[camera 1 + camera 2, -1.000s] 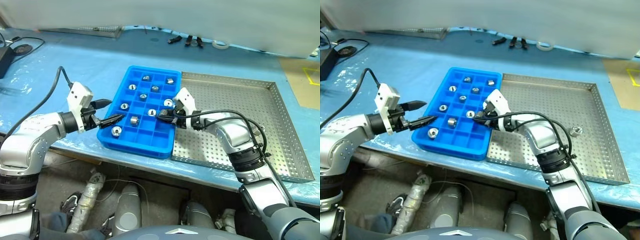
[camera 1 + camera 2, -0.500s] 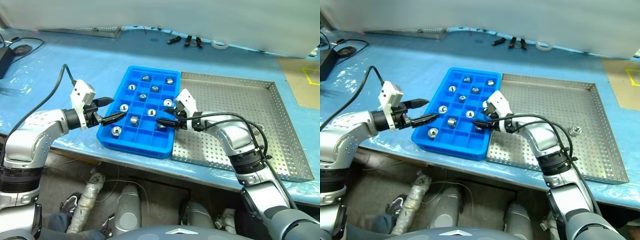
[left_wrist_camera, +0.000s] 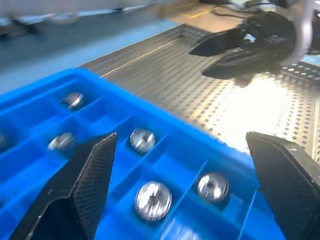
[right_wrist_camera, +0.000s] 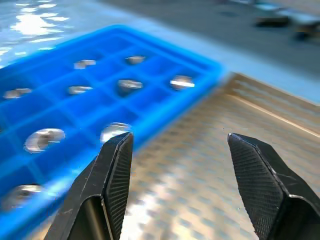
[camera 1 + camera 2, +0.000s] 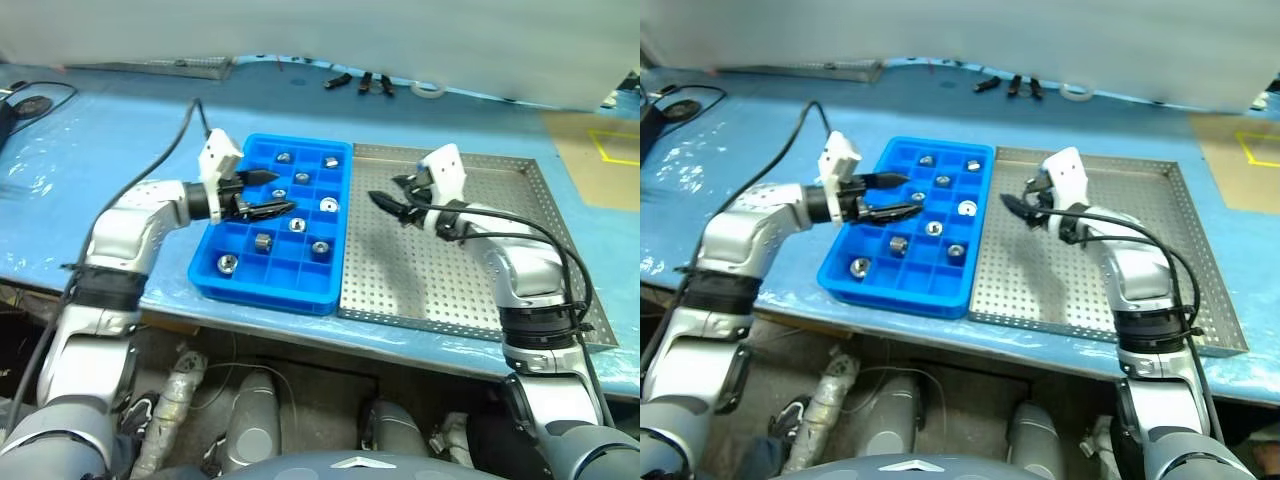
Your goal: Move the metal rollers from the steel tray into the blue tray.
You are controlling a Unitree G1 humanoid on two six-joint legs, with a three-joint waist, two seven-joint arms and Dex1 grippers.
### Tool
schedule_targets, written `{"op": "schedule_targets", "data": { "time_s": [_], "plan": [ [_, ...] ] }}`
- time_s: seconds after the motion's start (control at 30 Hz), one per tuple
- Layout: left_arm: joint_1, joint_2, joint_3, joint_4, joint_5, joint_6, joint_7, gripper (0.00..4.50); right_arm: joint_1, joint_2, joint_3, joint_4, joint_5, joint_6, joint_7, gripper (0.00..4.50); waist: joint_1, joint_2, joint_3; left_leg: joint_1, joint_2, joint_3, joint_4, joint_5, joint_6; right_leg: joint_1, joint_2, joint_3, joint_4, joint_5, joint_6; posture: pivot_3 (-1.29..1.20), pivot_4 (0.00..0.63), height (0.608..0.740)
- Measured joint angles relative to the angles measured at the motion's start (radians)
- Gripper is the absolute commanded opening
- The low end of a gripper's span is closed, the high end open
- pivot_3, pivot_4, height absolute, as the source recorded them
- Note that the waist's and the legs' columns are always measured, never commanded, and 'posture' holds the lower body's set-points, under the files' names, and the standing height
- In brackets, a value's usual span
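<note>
Blue sheeting covered the worktop (image 5: 120, 140), which carried one blue tray (image 5: 268, 285) of moulded plastic with square compartments and, touching its right side, one perforated steel tray (image 5: 520, 200) with a low rim. At least seven shiny stubby metal rollers (image 5: 264, 240) lay in separate compartments. Left hand (image 5: 268, 194) hovered over the blue tray, fingers apart, empty. Right hand (image 5: 393, 201) hung over the steel tray, fingers apart, empty.
</note>
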Motion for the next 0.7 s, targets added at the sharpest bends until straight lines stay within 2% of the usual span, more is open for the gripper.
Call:
{"op": "schedule_targets", "data": {
  "time_s": [0.2, 0.37, 0.53, 0.63, 0.7],
  "plan": [
    [-0.160, -0.157, -0.064, 0.239, 0.069, -0.135, -0.110, 4.33, 0.097, -0.019, -0.112, -0.081, -0.017, 0.023, -0.119, 3.16, -0.066, 0.000, 0.000, 0.000, 0.000, 0.002, 0.000, -0.002, 0.004, 0.000, 0.001, 0.002, -0.002, 0.000, 0.000, -0.37, 0.150, 0.740],
    [-0.246, -0.237, -0.074, 0.386, 0.108, -0.221, -0.183, 4.33, 0.154, 0.017, -0.166, -0.083, -0.032, 0.019, -0.214, 3.16, -0.116, 0.000, 0.000, 0.001, 0.000, 0.007, 0.001, -0.007, 0.015, 0.000, 0.001, 0.006, -0.006, 0.000, 0.000, -0.41, 0.150, 0.740],
    [-0.272, -0.265, -0.073, 0.452, 0.134, -0.265, -0.223, 4.33, 0.158, 0.097, -0.166, 0.085, -0.096, -0.075, -0.341, 3.16, -0.132, 0.000, 0.000, 0.002, 0.000, 0.008, 0.004, -0.009, 0.018, 0.000, 0.001, 0.008, -0.006, 0.000, -0.001, -0.38, 0.150, 0.740],
    [-0.272, -0.251, -0.068, 0.460, 0.142, -0.268, -0.236, 4.33, 0.145, 0.107, -0.161, 0.206, -0.120, -0.133, -0.381, 3.76, -0.128, 0.000, 0.000, 0.001, 0.000, 0.009, 0.007, -0.011, 0.021, 0.001, 0.000, 0.008, -0.006, 0.000, -0.001, -0.35, 0.150, 0.740],
    [-0.269, -0.232, -0.063, 0.453, 0.146, -0.265, -0.236, 4.33, 0.127, 0.106, -0.162, 0.261, -0.129, -0.166, -0.405, 4.39, -0.126, 0.000, 0.000, 0.000, 0.000, 0.009, 0.010, -0.012, 0.023, 0.001, 0.000, 0.009, -0.006, 0.000, -0.001, -0.35, 0.150, 0.740]
  ]
}}
